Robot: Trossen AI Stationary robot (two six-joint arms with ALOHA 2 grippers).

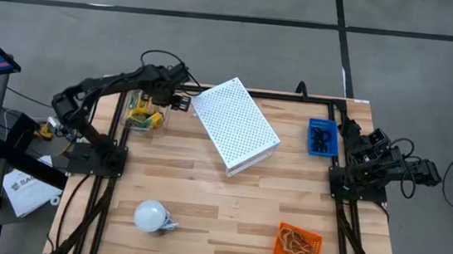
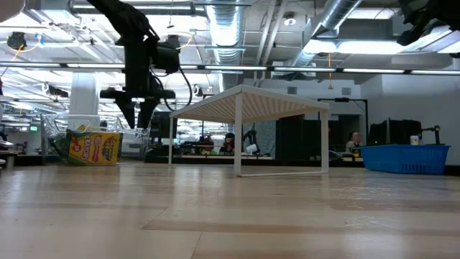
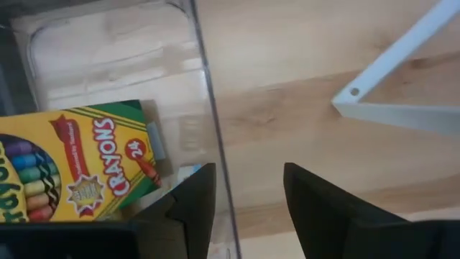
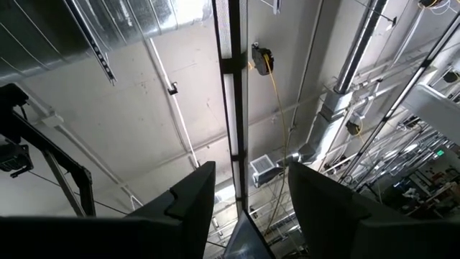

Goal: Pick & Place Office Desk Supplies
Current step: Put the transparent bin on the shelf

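Left gripper [image 3: 244,194] hovers over clear tray [image 3: 208,129] wall at tabletop's far left edge, fingers apart, holding nothing. Crayon box [image 3: 79,158] lies inside tray. Risk: finger clips tray wall on descent, shoving tray. Right gripper [image 4: 248,191] parked off right edge, fingers apart, empty.

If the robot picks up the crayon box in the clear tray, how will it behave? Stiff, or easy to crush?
The crayon box looks like thin printed cardboard, so probably light and fairly stiff, yet crushable under a hard squeeze. Its flat faces suggest it will slide rather than roll. The clear tray wall may hinder a sideways push.
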